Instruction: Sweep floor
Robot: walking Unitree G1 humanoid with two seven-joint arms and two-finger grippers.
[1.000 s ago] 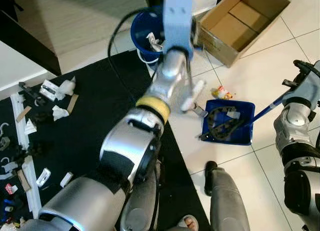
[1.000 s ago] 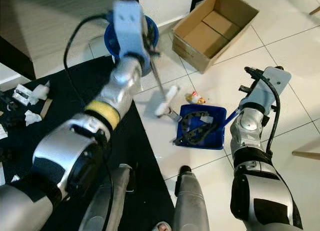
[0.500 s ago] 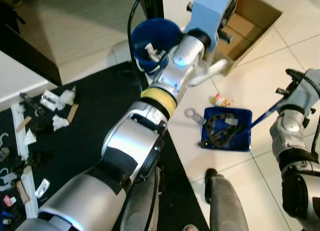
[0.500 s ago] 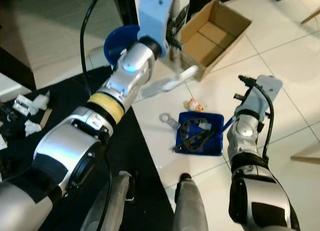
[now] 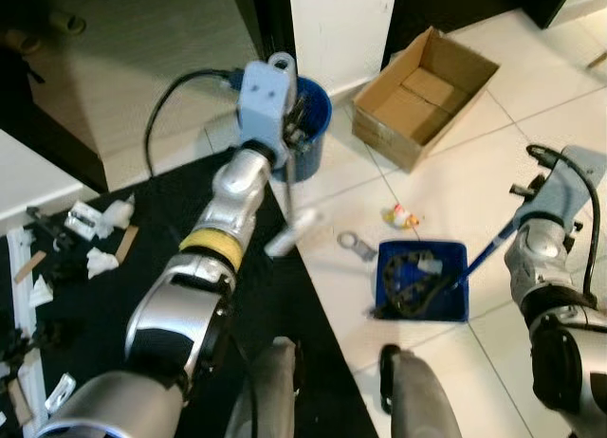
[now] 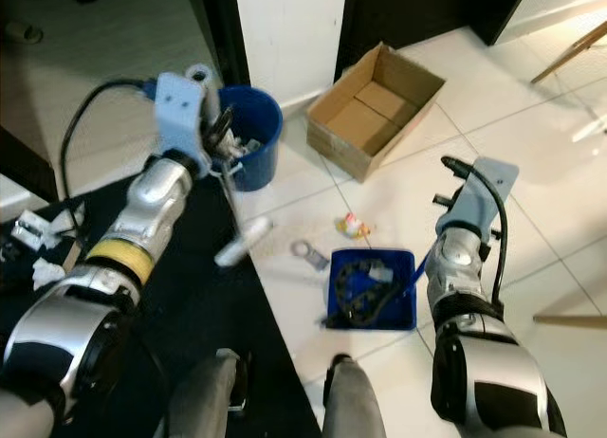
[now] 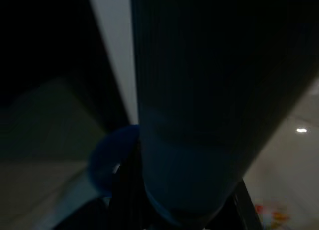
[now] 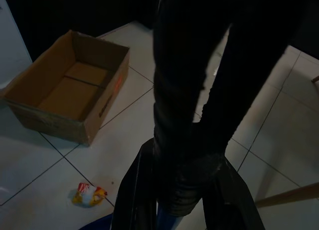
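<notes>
White floor tiles (image 6: 493, 125) meet a black mat (image 5: 142, 229) in a home where a humanoid robot is sweeping up. Its landmark is the blue dustpan (image 6: 375, 291), lying flat on the tile just ahead of the robot's feet with a dark coiled cable and a scrap of paper already inside.

The right gripper (image 8: 187, 190) has its black fingers clamped on the dustpan's slim blue handle (image 5: 484, 258), which rises from the pan's right side. Beyond the pan's far edge lie a small yellow-and-red wrapper (image 6: 354, 228) and a metal ring (image 6: 305, 252), both near it and still on the floor. Farther back stand an open cardboard box (image 6: 375, 111) and a blue bucket (image 6: 251, 135).

The left gripper (image 6: 220, 139) hangs beside the bucket, holding a thin-handled white brush (image 6: 242, 242) whose head hovers left of the pan at the mat's edge; its fingers are closed on the handle.

The wrapper looks feather-light and likely to skitter, so gentle strokes seem wise. The pan appears to be stiff, light plastic, best steadied low on its handle.
</notes>
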